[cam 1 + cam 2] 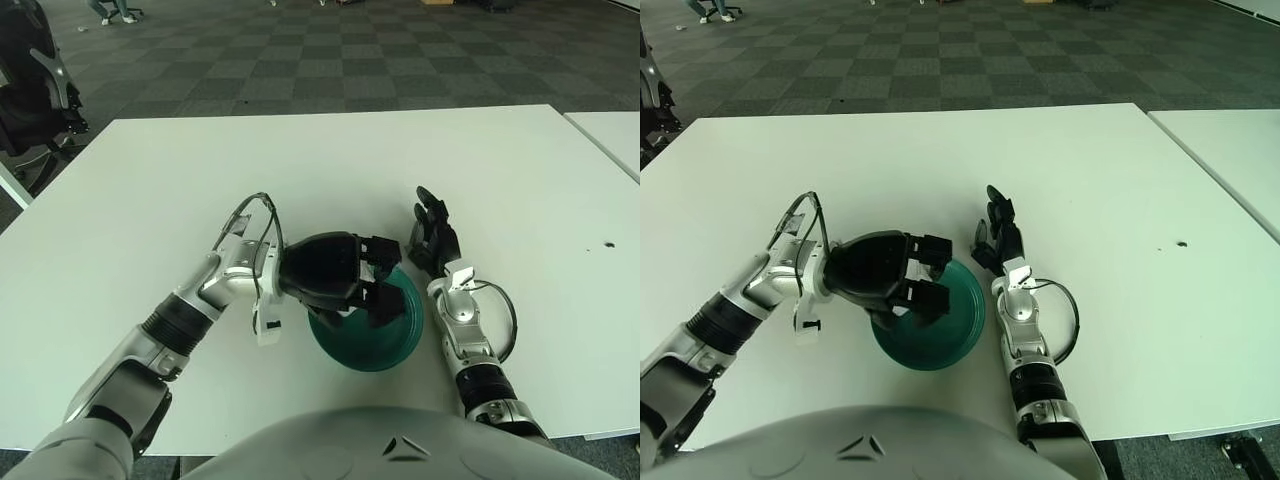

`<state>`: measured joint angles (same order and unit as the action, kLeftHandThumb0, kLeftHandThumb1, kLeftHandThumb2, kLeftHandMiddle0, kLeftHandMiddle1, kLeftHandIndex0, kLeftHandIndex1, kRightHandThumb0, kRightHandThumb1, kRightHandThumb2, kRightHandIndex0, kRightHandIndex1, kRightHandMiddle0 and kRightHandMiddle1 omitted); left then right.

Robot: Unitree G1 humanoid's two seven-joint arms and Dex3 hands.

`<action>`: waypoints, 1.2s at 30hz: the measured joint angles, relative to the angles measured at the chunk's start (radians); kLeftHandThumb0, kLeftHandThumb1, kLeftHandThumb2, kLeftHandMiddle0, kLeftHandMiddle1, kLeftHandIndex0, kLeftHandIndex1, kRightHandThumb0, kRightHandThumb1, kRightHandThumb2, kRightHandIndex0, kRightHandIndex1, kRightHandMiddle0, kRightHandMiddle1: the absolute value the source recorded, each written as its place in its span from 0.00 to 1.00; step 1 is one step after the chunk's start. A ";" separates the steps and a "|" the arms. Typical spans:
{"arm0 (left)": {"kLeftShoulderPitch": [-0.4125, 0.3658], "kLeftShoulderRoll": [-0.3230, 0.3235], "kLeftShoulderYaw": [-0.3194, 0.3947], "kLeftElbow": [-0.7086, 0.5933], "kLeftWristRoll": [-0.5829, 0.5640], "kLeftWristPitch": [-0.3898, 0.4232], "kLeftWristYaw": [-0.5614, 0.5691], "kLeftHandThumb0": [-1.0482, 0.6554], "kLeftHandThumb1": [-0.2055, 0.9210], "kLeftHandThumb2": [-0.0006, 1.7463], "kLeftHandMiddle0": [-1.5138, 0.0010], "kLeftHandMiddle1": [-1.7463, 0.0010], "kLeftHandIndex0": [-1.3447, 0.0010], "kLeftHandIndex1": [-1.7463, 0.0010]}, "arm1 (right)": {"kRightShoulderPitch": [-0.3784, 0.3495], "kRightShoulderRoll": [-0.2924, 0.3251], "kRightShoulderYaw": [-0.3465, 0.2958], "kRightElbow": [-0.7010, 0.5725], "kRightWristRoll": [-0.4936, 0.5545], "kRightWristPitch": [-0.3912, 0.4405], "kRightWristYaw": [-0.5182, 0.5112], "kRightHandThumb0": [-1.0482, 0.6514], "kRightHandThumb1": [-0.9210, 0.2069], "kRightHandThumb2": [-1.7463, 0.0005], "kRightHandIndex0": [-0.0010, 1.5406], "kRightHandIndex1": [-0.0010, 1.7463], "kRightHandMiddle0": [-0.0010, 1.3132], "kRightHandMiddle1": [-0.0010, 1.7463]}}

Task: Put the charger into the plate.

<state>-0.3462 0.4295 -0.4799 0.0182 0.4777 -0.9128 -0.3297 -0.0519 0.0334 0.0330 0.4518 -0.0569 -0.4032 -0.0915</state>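
most of the job looks done — left hand hovers over the teal plate on the white bench; fingers curled, charger hidden — cannot tell if held. right hand beside the plate's right rim, fingers extended.

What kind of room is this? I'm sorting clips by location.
Probably an office or lab: grey checkered carpet tiles, a white table with a second one beside it, and an office chair at the left. The left hand hovers over a teal plate.

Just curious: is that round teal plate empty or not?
Cannot tell: the left hand hovers over the round teal plate, hiding its middle.
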 measured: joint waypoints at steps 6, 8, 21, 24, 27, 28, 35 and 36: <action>0.009 -0.001 0.008 0.001 -0.003 0.026 0.000 0.18 0.99 0.36 0.93 0.51 0.99 0.40 | 0.075 0.064 0.035 -0.110 -0.001 0.059 -0.030 0.21 0.00 0.42 0.16 0.02 0.00 0.27; 0.011 -0.002 0.009 0.001 -0.003 0.035 0.000 0.17 1.00 0.38 0.92 0.65 0.99 0.49 | 0.090 0.082 0.050 -0.142 0.011 0.102 -0.033 0.21 0.00 0.42 0.15 0.02 0.00 0.26; 0.044 -0.012 0.025 0.029 0.005 0.036 0.023 0.12 1.00 0.46 0.95 0.96 1.00 0.80 | 0.080 0.086 0.075 -0.230 0.276 0.242 0.063 0.25 0.00 0.37 0.10 0.00 0.00 0.21; 0.046 -0.019 0.027 0.032 0.005 0.033 0.025 0.11 1.00 0.46 0.96 0.97 1.00 0.81 | 0.126 0.085 0.097 -0.305 0.372 0.284 0.076 0.26 0.00 0.36 0.09 0.00 0.00 0.19; 0.049 -0.026 0.031 0.039 0.005 0.032 0.030 0.10 1.00 0.47 0.96 0.97 1.00 0.82 | 0.196 0.083 0.123 -0.408 0.485 0.347 0.082 0.27 0.00 0.34 0.06 0.00 0.00 0.16; 0.050 -0.028 0.032 0.042 0.005 0.032 0.032 0.10 1.00 0.47 0.96 0.97 1.00 0.82 | 0.219 0.082 0.128 -0.440 0.519 0.370 0.079 0.27 0.00 0.33 0.06 0.01 0.00 0.16; 0.062 -0.041 0.033 0.052 -0.007 0.032 0.033 0.06 1.00 0.45 0.97 0.99 1.00 0.87 | 0.281 0.078 0.098 -0.554 0.673 0.439 -0.017 0.28 0.00 0.33 0.03 0.00 0.00 0.15; 0.063 -0.043 0.035 0.054 -0.014 0.033 0.032 0.05 1.00 0.44 0.98 0.99 1.00 0.88 | 0.284 0.078 0.091 -0.555 0.676 0.432 -0.018 0.28 0.00 0.33 0.03 0.00 0.00 0.15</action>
<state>-0.2835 0.3869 -0.4444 0.0726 0.4639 -0.8803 -0.2973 0.2322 0.1115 0.1240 -0.1027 0.6193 0.0286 -0.1098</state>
